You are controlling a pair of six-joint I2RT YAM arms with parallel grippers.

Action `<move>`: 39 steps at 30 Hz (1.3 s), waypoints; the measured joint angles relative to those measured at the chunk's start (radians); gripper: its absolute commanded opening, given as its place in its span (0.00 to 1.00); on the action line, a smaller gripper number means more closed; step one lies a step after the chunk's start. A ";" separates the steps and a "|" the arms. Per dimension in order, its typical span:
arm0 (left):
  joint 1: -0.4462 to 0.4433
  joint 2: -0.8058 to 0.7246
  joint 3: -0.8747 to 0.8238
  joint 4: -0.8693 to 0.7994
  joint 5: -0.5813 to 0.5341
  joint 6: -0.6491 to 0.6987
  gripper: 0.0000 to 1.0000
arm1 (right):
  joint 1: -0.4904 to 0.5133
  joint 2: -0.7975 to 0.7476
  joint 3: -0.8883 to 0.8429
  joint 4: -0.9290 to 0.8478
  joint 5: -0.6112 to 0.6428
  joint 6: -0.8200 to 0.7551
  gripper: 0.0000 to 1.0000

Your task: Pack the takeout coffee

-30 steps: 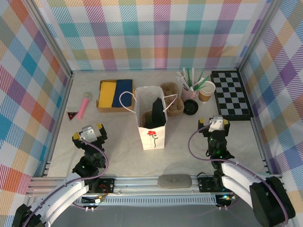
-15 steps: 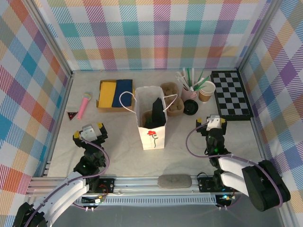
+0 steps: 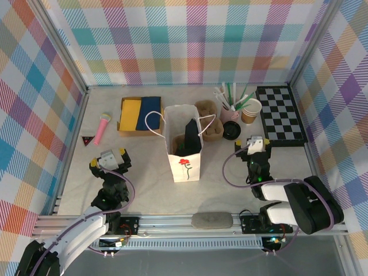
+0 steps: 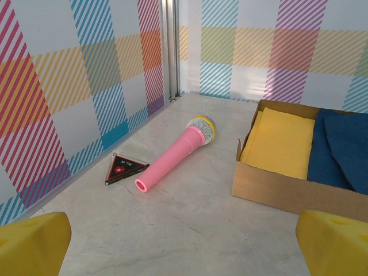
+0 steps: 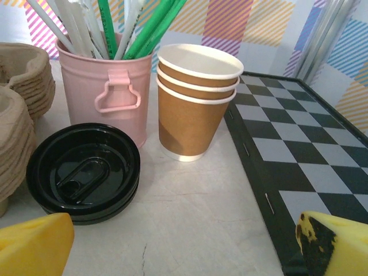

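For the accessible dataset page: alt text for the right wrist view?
A stack of brown paper cups, white inside, no lid, stands upright between a pink cup of straws and a checkerboard mat. Black lids lie flat before the pink cup, pulp trays at far left; the open yellow fingers frame the bottom corners.

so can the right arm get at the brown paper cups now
Probably yes: the right gripper is open and faces the brown paper cups, with bare table between; the pink straw cup stands close beside them.
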 measured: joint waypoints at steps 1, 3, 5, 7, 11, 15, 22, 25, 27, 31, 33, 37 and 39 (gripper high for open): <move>0.003 0.006 0.000 0.008 0.002 0.000 1.00 | 0.000 0.008 0.000 0.016 -0.002 -0.003 0.99; 0.013 0.020 0.000 0.021 0.005 0.000 1.00 | -0.001 0.027 0.000 0.054 -0.005 -0.011 0.99; 0.023 0.034 0.000 0.036 0.012 0.000 1.00 | -0.002 0.044 0.000 0.080 -0.011 -0.017 0.99; 0.029 0.045 0.000 0.046 0.016 -0.001 1.00 | -0.006 0.047 -0.001 0.093 -0.016 -0.018 0.99; 0.046 0.069 0.000 0.069 0.030 -0.005 1.00 | -0.016 0.047 -0.002 0.116 -0.018 -0.018 0.99; 0.064 0.093 0.000 0.091 0.047 -0.012 1.00 | -0.034 0.048 -0.002 0.138 -0.027 -0.017 0.99; 0.082 0.134 0.000 0.123 0.072 -0.023 1.00 | -0.081 0.197 -0.002 0.226 -0.037 -0.013 0.99; 0.087 0.143 -0.001 0.137 0.079 -0.023 1.00 | -0.091 0.208 -0.002 0.232 -0.051 -0.010 0.99; 0.089 0.151 -0.001 0.147 0.084 -0.023 1.00 | -0.092 0.216 0.002 0.247 -0.063 -0.009 0.99; 0.099 0.191 -0.001 0.183 0.091 -0.023 1.00 | -0.098 0.235 0.019 0.251 -0.093 -0.010 0.99; 0.100 0.222 -0.001 0.201 0.094 -0.023 1.00 | -0.098 0.237 0.024 0.249 -0.111 -0.013 0.99; 0.102 0.290 0.000 0.249 0.105 -0.023 1.00 | -0.122 0.236 0.060 0.200 -0.167 -0.008 0.99; 0.102 0.335 0.000 0.279 0.109 -0.022 1.00 | -0.155 0.247 0.085 0.183 -0.191 0.009 0.99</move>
